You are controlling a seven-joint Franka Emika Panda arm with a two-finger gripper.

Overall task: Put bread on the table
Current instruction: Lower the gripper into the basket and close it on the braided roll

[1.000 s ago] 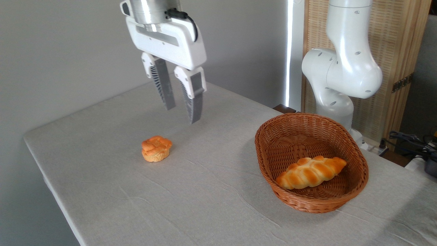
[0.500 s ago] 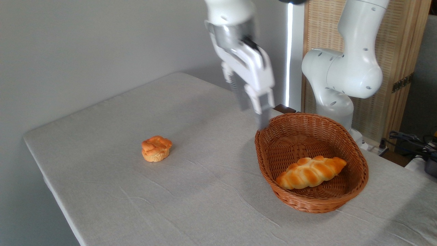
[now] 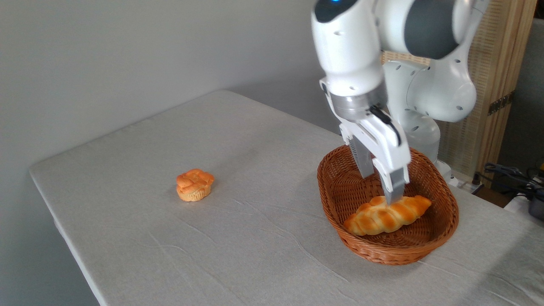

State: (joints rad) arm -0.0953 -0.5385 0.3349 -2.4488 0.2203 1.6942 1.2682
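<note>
My fingers (image 3: 382,187) stand open over the bread (image 3: 387,215); closing off-centre, I risk tipping the basket (image 3: 446,221) near the desk's (image 3: 255,238) right edge.

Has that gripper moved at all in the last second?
Yes. The gripper swung right, from above the small bun to down inside the basket, just over the bread.

Jaws (image 3: 382,187) parted above bread (image 3: 387,215) in basket (image 3: 442,231); bun (image 3: 194,184) on table (image 3: 238,238).
</note>
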